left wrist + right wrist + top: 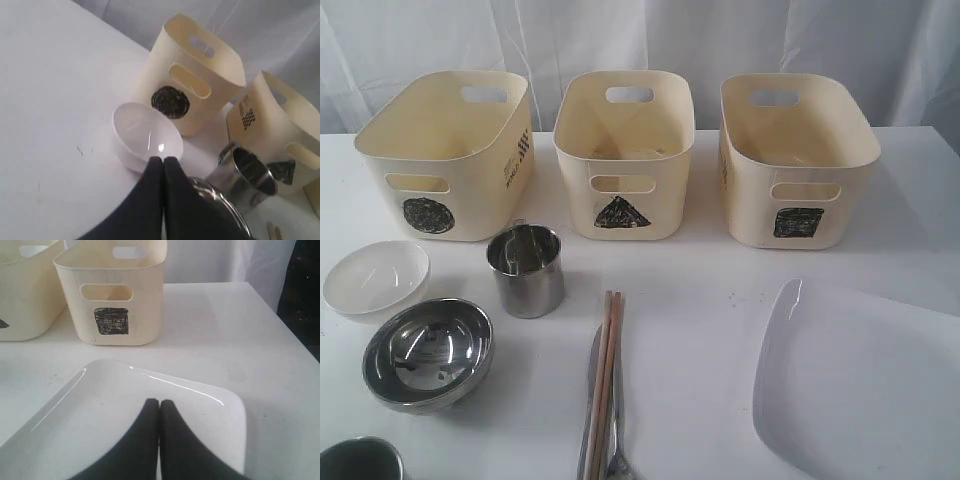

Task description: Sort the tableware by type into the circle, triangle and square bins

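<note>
White cloth hangs behind a white counter (720, 300) where the circle bin (450, 150), triangle bin (625, 150) and square bin (798, 160) stand in a row, their visible insides bare. In front lie a dish (375, 277), bowl (428, 352), mug (525, 270), second mug (360, 460), chopsticks (604, 380) beside cutlery (617, 440), and plate (860, 390), all unsorted. The left hand (163, 159) is pinched shut and empty by the dish; the right hand (159, 401), likewise closed on nothing, hovers over the plate. Sorting looks not yet begun; every piece remains to place.
</note>
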You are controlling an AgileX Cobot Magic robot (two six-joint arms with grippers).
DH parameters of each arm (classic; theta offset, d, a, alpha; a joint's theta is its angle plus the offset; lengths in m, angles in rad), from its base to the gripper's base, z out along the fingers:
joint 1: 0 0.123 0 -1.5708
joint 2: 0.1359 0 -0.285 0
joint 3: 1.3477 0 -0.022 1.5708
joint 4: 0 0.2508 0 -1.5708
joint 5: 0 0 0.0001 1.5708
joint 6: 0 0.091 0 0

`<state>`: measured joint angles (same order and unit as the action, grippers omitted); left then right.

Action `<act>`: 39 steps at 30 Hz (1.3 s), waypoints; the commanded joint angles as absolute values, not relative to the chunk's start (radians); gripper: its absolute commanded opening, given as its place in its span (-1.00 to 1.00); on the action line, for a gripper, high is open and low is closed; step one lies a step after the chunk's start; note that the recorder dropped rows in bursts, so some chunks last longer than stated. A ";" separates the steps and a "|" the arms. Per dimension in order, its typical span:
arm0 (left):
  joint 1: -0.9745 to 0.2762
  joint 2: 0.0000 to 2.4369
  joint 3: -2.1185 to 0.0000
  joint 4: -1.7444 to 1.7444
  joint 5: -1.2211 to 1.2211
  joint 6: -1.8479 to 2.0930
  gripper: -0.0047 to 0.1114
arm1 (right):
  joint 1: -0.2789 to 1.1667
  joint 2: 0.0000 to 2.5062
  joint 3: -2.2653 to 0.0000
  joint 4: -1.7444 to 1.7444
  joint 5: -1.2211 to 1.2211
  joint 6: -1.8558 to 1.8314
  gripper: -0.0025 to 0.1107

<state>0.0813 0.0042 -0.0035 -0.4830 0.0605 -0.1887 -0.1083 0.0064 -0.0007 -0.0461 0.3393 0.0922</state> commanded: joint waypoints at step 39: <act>0.076 1.031 -0.527 -0.471 0.812 0.355 0.58 | -0.111 0.000 0.000 -0.049 0.335 0.098 -0.96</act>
